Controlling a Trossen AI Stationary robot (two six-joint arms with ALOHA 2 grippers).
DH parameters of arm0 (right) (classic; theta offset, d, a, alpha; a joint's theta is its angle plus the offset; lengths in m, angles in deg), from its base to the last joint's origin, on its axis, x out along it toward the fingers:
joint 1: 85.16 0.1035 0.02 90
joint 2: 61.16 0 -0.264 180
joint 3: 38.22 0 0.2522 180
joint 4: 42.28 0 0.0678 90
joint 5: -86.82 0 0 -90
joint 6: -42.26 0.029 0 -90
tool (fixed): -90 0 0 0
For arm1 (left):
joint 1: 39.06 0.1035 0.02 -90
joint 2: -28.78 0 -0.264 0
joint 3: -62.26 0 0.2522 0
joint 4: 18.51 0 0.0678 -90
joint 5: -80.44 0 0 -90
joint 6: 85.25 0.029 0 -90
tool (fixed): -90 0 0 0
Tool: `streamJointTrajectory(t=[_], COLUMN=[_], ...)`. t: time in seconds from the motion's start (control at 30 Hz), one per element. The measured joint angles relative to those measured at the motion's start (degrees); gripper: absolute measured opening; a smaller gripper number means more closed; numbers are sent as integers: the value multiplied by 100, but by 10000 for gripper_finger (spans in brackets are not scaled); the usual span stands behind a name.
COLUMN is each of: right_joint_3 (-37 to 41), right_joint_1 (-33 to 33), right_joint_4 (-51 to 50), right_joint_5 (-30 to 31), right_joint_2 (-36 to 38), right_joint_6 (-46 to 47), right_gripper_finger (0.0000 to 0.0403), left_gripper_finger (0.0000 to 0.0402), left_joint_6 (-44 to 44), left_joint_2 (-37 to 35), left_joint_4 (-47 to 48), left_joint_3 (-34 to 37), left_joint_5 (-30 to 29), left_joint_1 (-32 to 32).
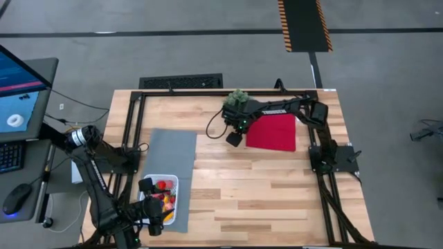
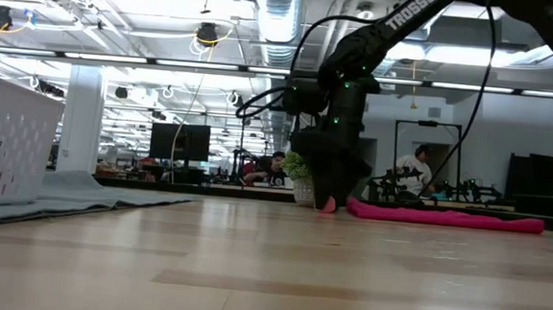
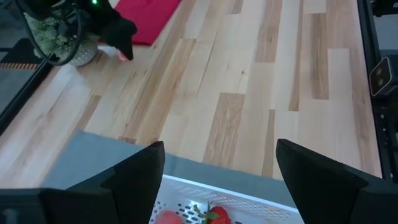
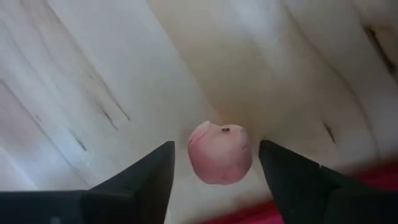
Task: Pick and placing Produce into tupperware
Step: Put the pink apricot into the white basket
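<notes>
- The right hand (image 1: 234, 139) is hanging low over the wooden counter (image 1: 277, 187), just beside the near-left corner of the red cloth (image 1: 272, 132), with the small green plant (image 1: 237, 97) close behind it near the counter's far edge.
- Its fingers (image 4: 143, 177) are standing wide apart on either side of a pale pink toy fruit (image 4: 221, 152), possibly a peach, which is lying on the wood between them; they are not gripping it.
- In the low view the pink fruit (image 2: 328, 206) is showing at the foot of that hand, touching the counter next to the cloth's edge.
- The left hand (image 1: 148, 207) is hovering over the white tupperware (image 1: 171, 179), fingers (image 3: 140, 177) partly spread and holding nothing.
- The tupperware is sitting on the near end of the grey mat (image 1: 169, 152), close to the counter's near-left edge, with red and yellow produce (image 1: 165, 197) already inside; a strawberry (image 3: 214, 215) is showing below the left hand.
- A broad stretch of bare wood is lying open between the two hands and across the near-right part of the counter.
</notes>
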Motion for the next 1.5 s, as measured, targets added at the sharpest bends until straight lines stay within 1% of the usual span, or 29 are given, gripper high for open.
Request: streamJointTrajectory(t=[0.1, 0.23, 0.33, 0.4, 0.47, 0.6, 0.67, 0.77, 0.93, 1.07, 1.2, 1.27, 1.33, 1.4, 1.5], right_joint_3=[-32, -236, -391, -518, -674, -1062, -1294, -1711, -2217, -2432, -2453, -2492, -2615, -2878, -3441], right_joint_1=[33, 61, 217, 367, 552, 1053, 1378, 1959, 3026, 3596, 3708, 3637, 3542, 3433, 3269], right_joint_4=[-24, -61, -103, -123, -117, -259, -258, -174, 894, 1764, 2348, 2655, 2556, 2508, 2279], right_joint_5=[68, 64, 61, 2, -101, -212, -238, -240, -241, -284, -252, -378, -506, -511, -663], right_joint_2=[24, -14, -4, -4, -4, -4, 2, 2, 13, 17, 8, -111, -323, -636, -1062], right_joint_6=[-11, -53, -186, -194, -230, -183, -161, -145, -248, -416, -439, -441, -439, -476, -555], right_gripper_finger=[227, 157, 108, 91, 90, 116, 126, 125, 110, 108, 122, 127, 126, 120, 114], left_gripper_finger=[302, 302, 302, 302, 302, 302, 302, 302, 302, 302, 302, 302, 302, 302, 302], left_joint_6=[11, 13, 14, 35, 65, 77, 99, 102, 115, 28, 90, 111, 207, 291, 229], left_joint_2=[0, -1, 0, -2, -2, -2, -2, -2, -2, -2, -2, -2, -2, -2, -2], left_joint_4=[2, 21, 46, 46, 45, 46, 48, 48, 48, 19, -181, -273, -379, -481, -452], left_joint_3=[0, 0, 0, 0, 0, 0, 0, 0, 0, 0, 0, 0, 0, 0, -2], left_joint_5=[0, 0, 2, 2, 5, 41, 40, 41, 40, 206, 520, 503, 421, 338, 465], left_joint_1=[0, 0, 0, 0, 0, 0, 0, 0, 0, 9, 16, -7, -58, -125, -231])
